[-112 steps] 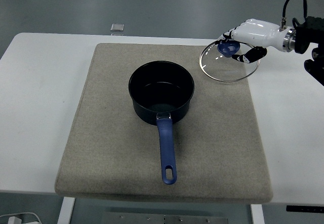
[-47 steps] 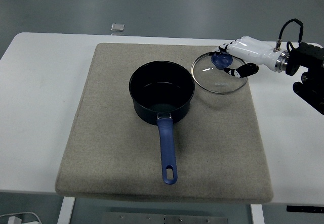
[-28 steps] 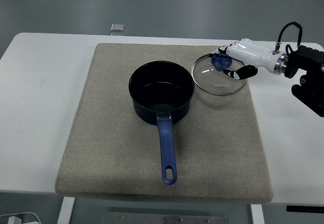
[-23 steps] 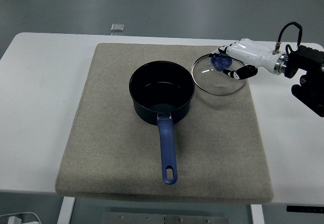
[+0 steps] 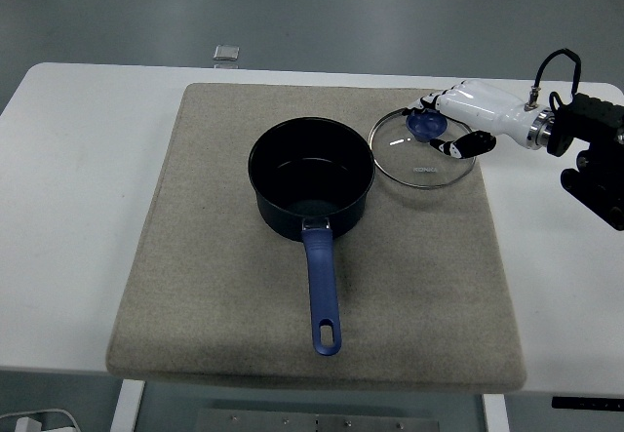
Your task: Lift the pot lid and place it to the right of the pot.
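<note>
Fingers of white right hand: curled around blue knob of round glass lid | lid: on grey mat, right of dark blue-handled pot.

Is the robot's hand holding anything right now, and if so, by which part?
The right hand has its fingers around the blue knob of the glass lid, which lies on the mat right of the pot.

A white desk carries 1 large grey felt mat, which covers most of its middle and reaches close to the near edge. On the mat stand a dark pot with a blue handle pointing toward the near edge, and a glass lid just right of it.
</note>
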### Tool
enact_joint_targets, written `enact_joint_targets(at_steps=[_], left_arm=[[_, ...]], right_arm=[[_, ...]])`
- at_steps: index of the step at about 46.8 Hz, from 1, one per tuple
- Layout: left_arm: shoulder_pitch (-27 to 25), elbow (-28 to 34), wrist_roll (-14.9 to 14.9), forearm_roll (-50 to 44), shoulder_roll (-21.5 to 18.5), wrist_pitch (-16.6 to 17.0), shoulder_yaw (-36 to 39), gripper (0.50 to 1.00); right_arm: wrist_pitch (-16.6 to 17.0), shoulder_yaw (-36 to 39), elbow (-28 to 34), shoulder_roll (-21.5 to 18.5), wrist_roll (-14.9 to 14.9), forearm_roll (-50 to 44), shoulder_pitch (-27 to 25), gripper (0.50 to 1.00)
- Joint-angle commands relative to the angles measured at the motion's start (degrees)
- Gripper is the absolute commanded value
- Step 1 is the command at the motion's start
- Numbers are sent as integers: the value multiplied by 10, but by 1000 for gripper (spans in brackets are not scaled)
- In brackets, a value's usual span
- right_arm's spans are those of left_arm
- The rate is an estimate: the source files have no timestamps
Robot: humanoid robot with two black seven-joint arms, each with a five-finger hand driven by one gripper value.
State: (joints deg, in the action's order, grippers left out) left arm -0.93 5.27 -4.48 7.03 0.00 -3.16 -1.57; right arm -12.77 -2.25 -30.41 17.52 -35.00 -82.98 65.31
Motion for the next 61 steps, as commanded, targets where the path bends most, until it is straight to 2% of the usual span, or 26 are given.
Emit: enact_joint_targets(at_steps=[1,3,4,7,8,12,35,53,61], left_arm=[[0,0,0,0,0,0,0,1000],[0,0,0,0,0,0,0,1000],[0,0,0,0,0,0,0,1000],[0,0,0,0,0,0,0,1000],[0,0,0,0,0,0,0,1000],[0,0,0,0,0,0,0,1000],[0,0,0,0,0,0,0,1000],[0,0,0,0,0,0,0,1000],[0,0,0,0,0,0,0,1000]], right_arm=[[2,1,0,1,0,0,1,678],[2,1,0,1,0,0,1,688],[2,1,0,1,0,0,1,711],[2,1,0,1,0,0,1,837],[2,1,0,1,0,0,2,866],[2,1,0,1,0,0,2,893],[3,1,0,8,0,-1,10,897],[16,-4,-3,16,0,-1,58,897],[16,-4,-2,30,0,-1,74,897]])
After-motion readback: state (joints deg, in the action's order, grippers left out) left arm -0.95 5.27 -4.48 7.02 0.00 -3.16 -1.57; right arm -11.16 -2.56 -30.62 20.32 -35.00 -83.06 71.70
